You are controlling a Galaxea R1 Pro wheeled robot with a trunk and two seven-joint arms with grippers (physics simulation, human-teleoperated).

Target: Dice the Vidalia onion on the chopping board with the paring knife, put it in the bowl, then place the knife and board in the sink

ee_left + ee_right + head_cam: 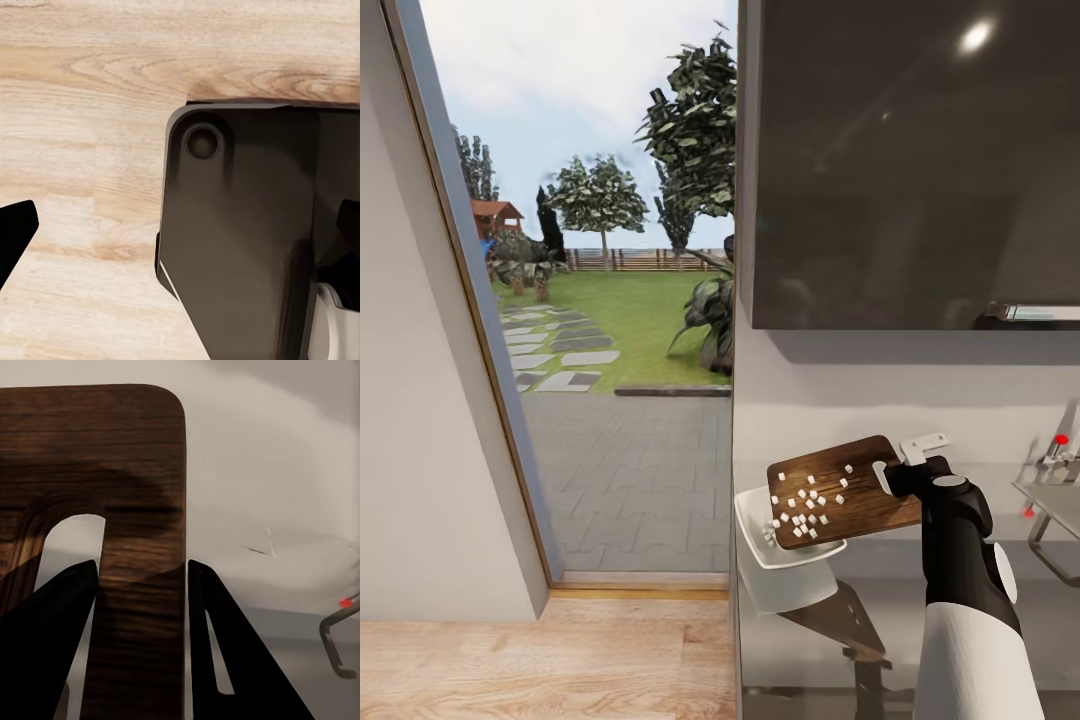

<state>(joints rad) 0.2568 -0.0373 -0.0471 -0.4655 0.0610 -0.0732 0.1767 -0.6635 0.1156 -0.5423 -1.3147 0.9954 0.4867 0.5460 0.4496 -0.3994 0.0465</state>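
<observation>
Right hand [898,470]: clamped on the handle end of the chopping board [840,490], fingers [52,645] either side of the strip by the oval hole.
Left hand: fingers barely at frame edges over wooden floor [82,112]; state cannot be told.
Board: dark brown, lower centre of head view, tilted toward the bowl [780,570], white onion dice [805,505] clinging.
Bowl: white, squarish, on the grey tabletop [960,610], beneath the board's low edge.
Technique: steepen the tilt gradually, keeping the low edge inside the rim.
Sink [1055,505]: right edge.
</observation>
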